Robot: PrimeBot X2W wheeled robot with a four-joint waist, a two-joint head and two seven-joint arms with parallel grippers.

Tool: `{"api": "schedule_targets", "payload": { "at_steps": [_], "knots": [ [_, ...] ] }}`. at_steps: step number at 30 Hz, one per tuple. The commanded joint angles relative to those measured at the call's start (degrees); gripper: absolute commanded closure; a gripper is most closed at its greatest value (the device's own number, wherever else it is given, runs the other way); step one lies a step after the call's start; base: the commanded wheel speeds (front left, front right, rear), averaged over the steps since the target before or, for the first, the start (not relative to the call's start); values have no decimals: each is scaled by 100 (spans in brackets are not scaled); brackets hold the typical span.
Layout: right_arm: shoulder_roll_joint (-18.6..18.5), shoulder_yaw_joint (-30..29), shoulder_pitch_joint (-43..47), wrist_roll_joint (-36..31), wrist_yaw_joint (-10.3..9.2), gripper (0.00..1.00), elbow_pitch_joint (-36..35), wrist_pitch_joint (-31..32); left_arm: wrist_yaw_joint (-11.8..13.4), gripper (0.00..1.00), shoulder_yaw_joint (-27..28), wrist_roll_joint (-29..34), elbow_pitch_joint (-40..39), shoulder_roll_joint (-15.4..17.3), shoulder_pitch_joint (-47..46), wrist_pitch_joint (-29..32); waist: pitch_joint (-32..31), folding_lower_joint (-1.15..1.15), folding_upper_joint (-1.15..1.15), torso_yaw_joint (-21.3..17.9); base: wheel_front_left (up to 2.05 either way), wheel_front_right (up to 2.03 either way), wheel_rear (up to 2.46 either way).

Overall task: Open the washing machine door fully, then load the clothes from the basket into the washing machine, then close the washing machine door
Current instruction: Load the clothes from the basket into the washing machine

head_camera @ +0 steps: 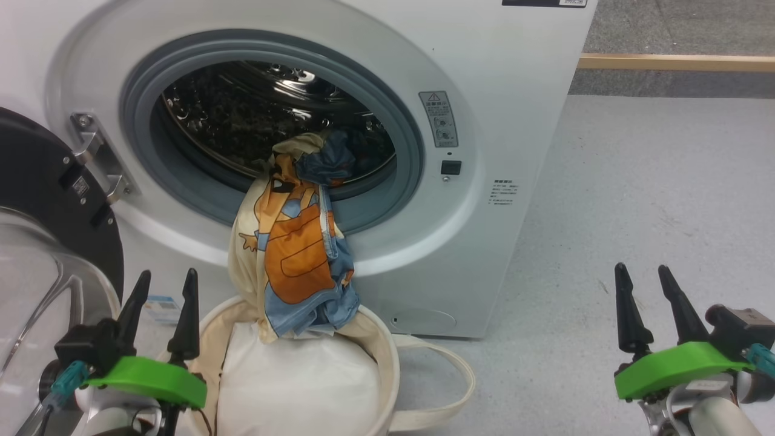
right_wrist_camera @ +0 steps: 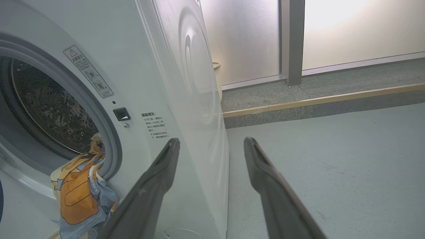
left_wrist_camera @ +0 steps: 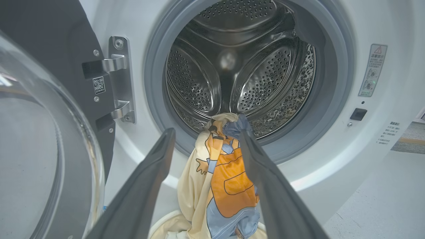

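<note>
The blue and cream cartoon-print clothes (head_camera: 296, 242) are partly in, mostly out. The top end is bunched on the lip of the perforated steel drum (head_camera: 242, 115). The rest drapes over the grey rubber ring (head_camera: 407, 157) and down the front of the white front-loading washing machine (head_camera: 502, 109), and the bottom end lands in the round cream canvas basket (head_camera: 390, 363). So the long axis runs pretty much straight up and down.

Only a little fabric sits inside the drum. The basket's near side is cut off at the bottom of the head view, and plain white padding (head_camera: 296, 381) fills it. The glossy black round door (head_camera: 42, 181) hangs open at left, partly out of frame.

The left fingers (head_camera: 186, 315) are spread and holding nothing, just left of the cloth and not touching it. The right fingers (head_camera: 626, 315) are spread and empty too, well apart over the grey floor (head_camera: 636, 200).
</note>
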Motion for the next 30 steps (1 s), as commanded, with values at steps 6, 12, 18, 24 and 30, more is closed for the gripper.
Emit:
{"api": "schedule_targets", "payload": {
  "at_steps": [6, 12, 18, 24, 30],
  "knots": [
    [-115, 102, -90, -25, 42, 0, -146, -71, -32, 0, 256, 35, -246, 69, -135, -69, 14, 0, 0, -11, 0, 0, 0],
    [-88, 124, -102, -29, 42, 0, -137, -71, -32, 0, 260, 35, -262, 43, -118, -69, 8, 0, 0, -36, 0, 0, 0],
    [-65, 148, -127, -47, 42, 0, -148, -71, -32, 0, 257, 26, -260, 12, -101, -69, 13, 0, 0, -61, 0, 0, 0],
    [-52, 151, -133, -49, 42, 0, -142, -71, -33, 0, 256, 21, -197, -5, -95, -69, 33, 0, 0, -88, 0, 0, 0],
    [-48, 179, -150, -49, 42, 0, -156, -71, -33, 0, 171, -63, 147, -46, -79, -69, 103, 0, 0, -155, 0, 0, 0]
  ]
}}
